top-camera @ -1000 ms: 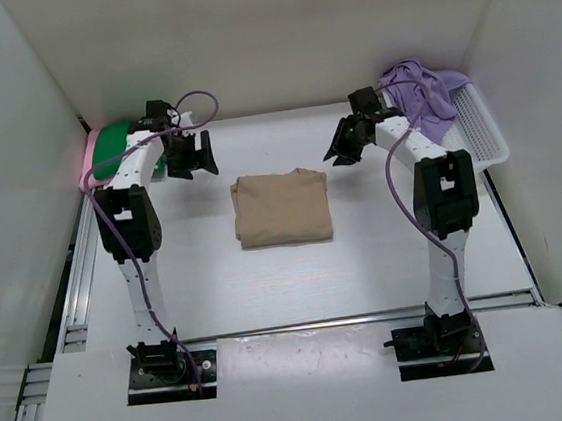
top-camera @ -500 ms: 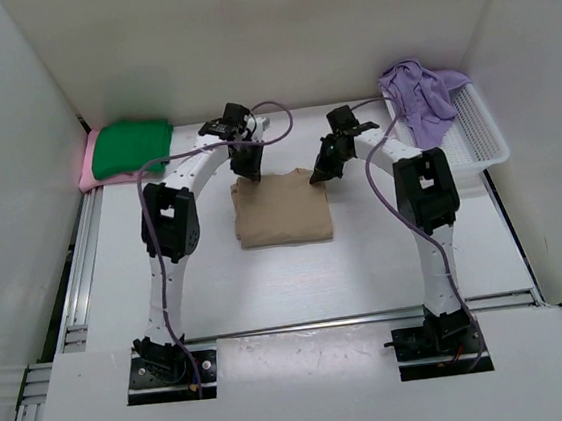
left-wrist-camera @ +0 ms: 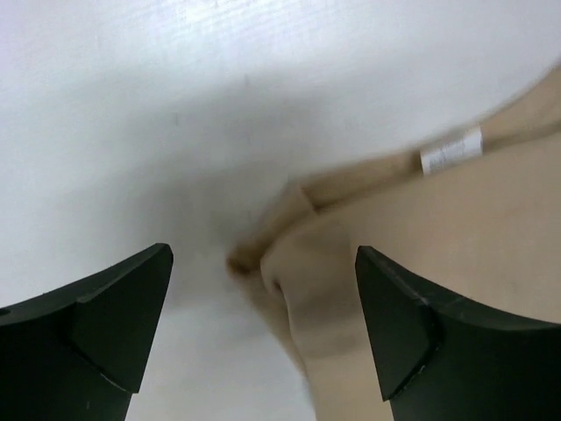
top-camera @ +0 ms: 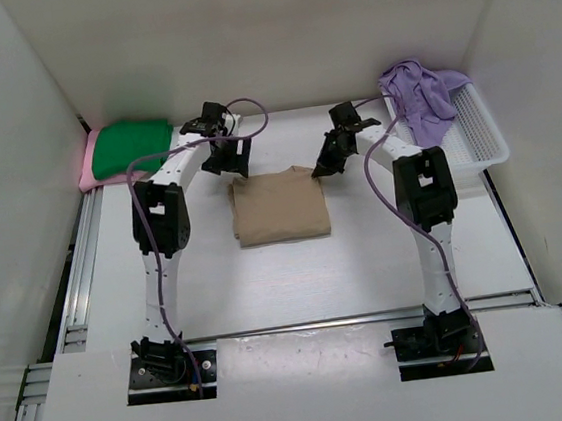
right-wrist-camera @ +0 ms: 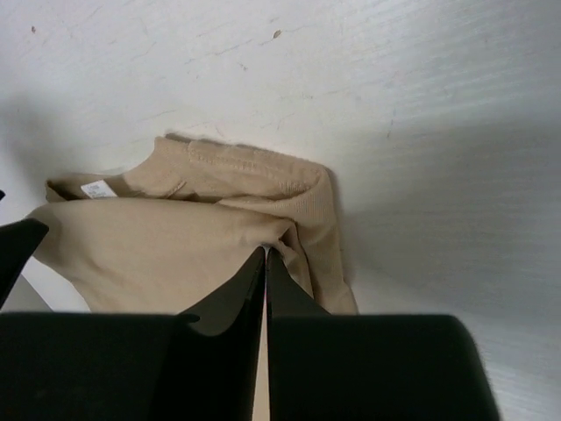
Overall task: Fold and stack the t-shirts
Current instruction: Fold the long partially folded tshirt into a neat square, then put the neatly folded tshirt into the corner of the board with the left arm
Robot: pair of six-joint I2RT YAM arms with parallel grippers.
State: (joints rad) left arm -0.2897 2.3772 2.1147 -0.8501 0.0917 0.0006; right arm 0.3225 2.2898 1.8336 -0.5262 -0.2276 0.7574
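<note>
A second ago my arms hung well apart from the work, the left by the stack and the right by the basket. Both have since swung in to the far edge of the folded tan cotton t-shirt [top-camera: 281,207]. That shirt lies flat on the white table [top-camera: 268,282], reaching from my fingers back toward my bases. My left gripper [left-wrist-camera: 263,263] is still coming down to the shirt's far left corner and stands wide open. The corner now lies loose between its two fingers, touching neither, with the small white neck label off to their right. My right gripper [right-wrist-camera: 266,254] has closed fully at the far right corner. Cloth puckers up to its tips, so I judge it has pinched the top layer, just on my side of the ribbed collar. With only one corner held, the shirt is not ready to lift, and my left fingers probably still need to bite. Out beyond my left fingers, the folded dark green t-shirt [top-camera: 132,148] sits on the pink t-shirt [top-camera: 86,173], the stack this one should join. Beyond my right fingers, the crumpled lavender t-shirt [top-camera: 419,90] is heaped on the white plastic mesh basket [top-camera: 485,139], not yet folded.
</note>
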